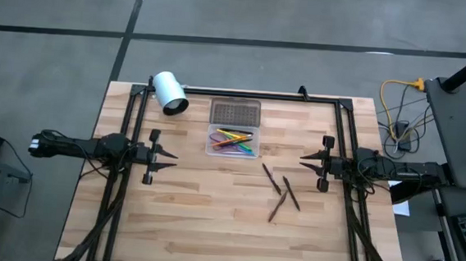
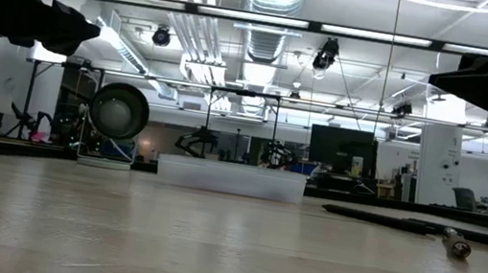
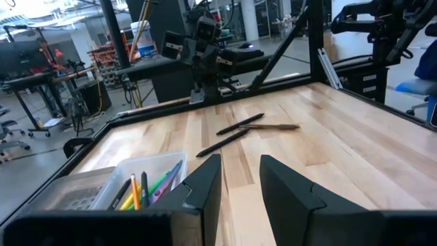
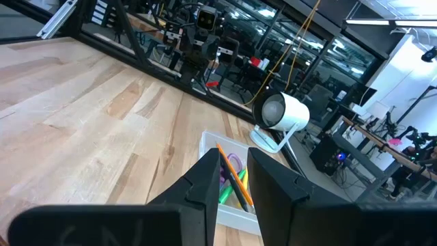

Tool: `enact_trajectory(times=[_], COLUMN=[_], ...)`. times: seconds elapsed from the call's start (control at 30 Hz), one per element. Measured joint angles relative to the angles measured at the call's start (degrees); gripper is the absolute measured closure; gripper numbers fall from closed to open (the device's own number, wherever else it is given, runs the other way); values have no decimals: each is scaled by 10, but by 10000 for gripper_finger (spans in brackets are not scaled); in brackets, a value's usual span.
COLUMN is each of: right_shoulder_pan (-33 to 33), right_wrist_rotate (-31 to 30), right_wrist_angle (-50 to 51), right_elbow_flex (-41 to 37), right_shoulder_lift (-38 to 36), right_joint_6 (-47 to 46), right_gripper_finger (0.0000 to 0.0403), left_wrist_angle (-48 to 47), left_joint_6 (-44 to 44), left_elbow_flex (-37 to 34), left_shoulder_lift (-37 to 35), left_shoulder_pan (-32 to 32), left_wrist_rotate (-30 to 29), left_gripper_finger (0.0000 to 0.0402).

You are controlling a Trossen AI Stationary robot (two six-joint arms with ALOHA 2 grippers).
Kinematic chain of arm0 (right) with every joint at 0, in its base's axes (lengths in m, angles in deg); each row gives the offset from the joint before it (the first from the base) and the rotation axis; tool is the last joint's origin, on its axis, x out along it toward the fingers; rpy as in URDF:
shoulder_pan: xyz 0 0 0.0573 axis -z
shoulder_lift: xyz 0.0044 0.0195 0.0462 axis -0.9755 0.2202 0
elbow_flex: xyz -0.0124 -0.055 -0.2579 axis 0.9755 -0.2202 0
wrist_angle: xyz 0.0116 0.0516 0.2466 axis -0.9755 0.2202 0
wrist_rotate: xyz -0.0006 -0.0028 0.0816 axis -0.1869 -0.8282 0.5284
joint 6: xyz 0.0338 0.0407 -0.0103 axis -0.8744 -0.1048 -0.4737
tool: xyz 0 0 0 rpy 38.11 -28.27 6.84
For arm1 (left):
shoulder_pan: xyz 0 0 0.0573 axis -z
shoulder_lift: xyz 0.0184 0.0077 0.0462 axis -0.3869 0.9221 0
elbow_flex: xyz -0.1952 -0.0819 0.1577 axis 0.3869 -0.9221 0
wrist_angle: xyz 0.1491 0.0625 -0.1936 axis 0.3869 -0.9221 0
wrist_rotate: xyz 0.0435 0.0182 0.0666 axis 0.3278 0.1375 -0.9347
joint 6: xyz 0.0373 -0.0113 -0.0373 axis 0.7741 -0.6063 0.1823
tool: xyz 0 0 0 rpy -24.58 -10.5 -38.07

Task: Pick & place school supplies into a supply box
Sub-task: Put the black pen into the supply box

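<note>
Mid-task: supply box [image 1: 232,141] already held coloured pens; three dark pencils [image 1: 281,193] lay loose on the tabletop [image 1: 210,228] nearer the right gripper [image 1: 303,158]. Both it and the left gripper [image 1: 174,156] hovered released, holding nothing. Next probably: right reaches a pencil.

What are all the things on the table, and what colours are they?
Supply box: one, clear, open, at the table's middle toward the far edge.
Lid: one, grey and dotted, lying flat just behind the box.
Pens and pencils in the box: several, green, yellow, orange, purple, blue.
Dark pencils: three, dark brown or black, loose on the wood on the box's right-arm side.
White cylinder: one, white, at the far edge on the left arm's side.
Table: one, light wood.
Left gripper: black, open, left of the box.
Right gripper: black, open, right of the box.
</note>
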Motion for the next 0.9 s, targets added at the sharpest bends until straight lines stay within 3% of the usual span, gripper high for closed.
enact_trajectory(times=[0.9], right_shoulder_pan=[0], right_wrist_rotate=[2], right_wrist_angle=[-14], right_elbow_flex=[0], right_shoulder_lift=[0], right_joint_6=[39], right_gripper_finger=[335], left_wrist_angle=[0], left_joint_6=[-4], left_elbow_flex=[0], left_shoulder_lift=[14], left_shoulder_pan=[0], left_wrist_rotate=[0], left_gripper_finger=[315])
